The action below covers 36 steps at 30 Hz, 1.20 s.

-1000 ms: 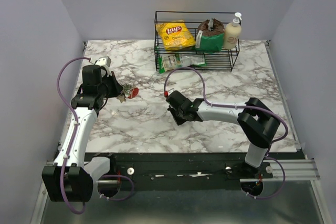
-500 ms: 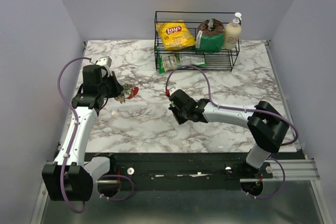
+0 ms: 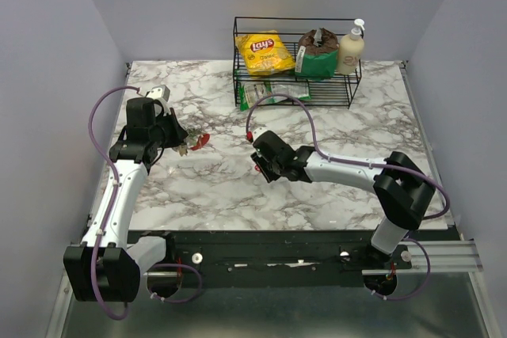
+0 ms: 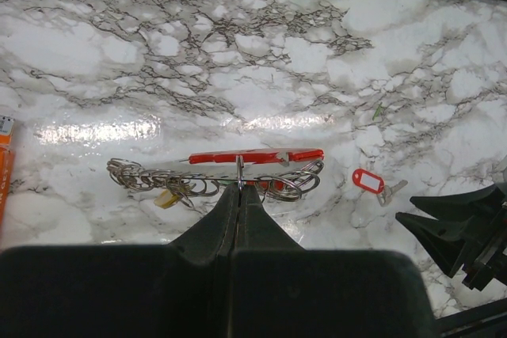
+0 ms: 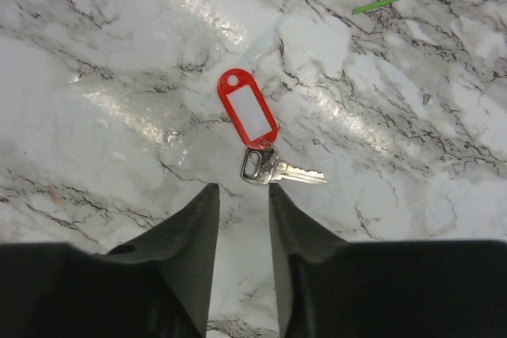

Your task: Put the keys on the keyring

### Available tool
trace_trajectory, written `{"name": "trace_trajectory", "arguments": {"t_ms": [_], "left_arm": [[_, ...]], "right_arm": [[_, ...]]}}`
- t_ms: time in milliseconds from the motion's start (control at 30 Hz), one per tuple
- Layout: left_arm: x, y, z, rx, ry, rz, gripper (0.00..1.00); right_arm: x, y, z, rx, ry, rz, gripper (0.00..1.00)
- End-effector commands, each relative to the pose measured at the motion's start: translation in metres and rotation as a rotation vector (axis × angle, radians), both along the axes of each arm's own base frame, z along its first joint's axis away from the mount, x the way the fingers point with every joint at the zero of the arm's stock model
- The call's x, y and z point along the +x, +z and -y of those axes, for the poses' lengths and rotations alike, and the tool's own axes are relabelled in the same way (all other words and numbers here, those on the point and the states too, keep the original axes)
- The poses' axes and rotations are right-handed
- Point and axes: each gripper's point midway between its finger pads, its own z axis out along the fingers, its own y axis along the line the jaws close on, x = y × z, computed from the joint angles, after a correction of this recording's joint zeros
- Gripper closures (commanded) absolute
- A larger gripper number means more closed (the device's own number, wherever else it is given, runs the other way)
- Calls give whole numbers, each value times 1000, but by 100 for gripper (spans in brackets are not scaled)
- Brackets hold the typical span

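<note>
Pinching the keyring edge-on, my left gripper has its jaws pressed together on the thin wire, so only a sliver of ring shows above my fingertips. With it hang a red oval loop and a chain of small metal rings trailing toward 9 o'clock. A pale yellowish bit under the chain is too small for me to name. The bunch hangs clear of the marble table. At the 9 o'clock edge of my left wrist view an orange item is cut off by the frame.

My right gripper holds its jaws spread a little, with nothing between them. At 12 o'clock, just past the fingertips, a key lies flat with its blade toward 3 o'clock. A small ring joins it to a red label tag that slants toward 11 o'clock. The tag's white window shows no writing I can read. A green sliver lies at 1 o'clock.

From above, my right wrist hides that key. At the table's 12 o'clock stands a wire rack. Its yellow bag reads "Lay's". The print on the green packet underneath is too small to read.
</note>
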Motion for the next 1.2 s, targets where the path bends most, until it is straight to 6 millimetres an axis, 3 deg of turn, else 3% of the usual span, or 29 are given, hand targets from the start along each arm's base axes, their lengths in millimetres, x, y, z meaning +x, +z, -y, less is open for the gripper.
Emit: {"name": "trace_trajectory", "arguments": {"t_ms": [0, 200, 333, 700, 833, 1033, 1167], "left_arm": [[2, 2, 6, -6, -32, 23, 100], [2, 1, 8, -8, -37, 18, 100], [2, 1, 8, -6, -41, 18, 100], [-2, 1, 26, -29, -56, 18, 100], [-2, 2, 38, -50, -68, 25, 100], [-2, -3, 47, -50, -85, 8, 100], [-2, -2, 47, -46, -85, 11, 100]], "right_arm": [[14, 16, 0, -20, -11, 69, 55], [12, 7, 1, -54, 16, 58, 47], [15, -3, -1, -53, -15, 24, 47], [30, 8, 2, 280, -105, -186, 52], [27, 5, 5, 365, -124, -271, 60], [14, 1, 2, 424, -107, -364, 63], [7, -12, 4, 415, -125, -415, 65]]}}
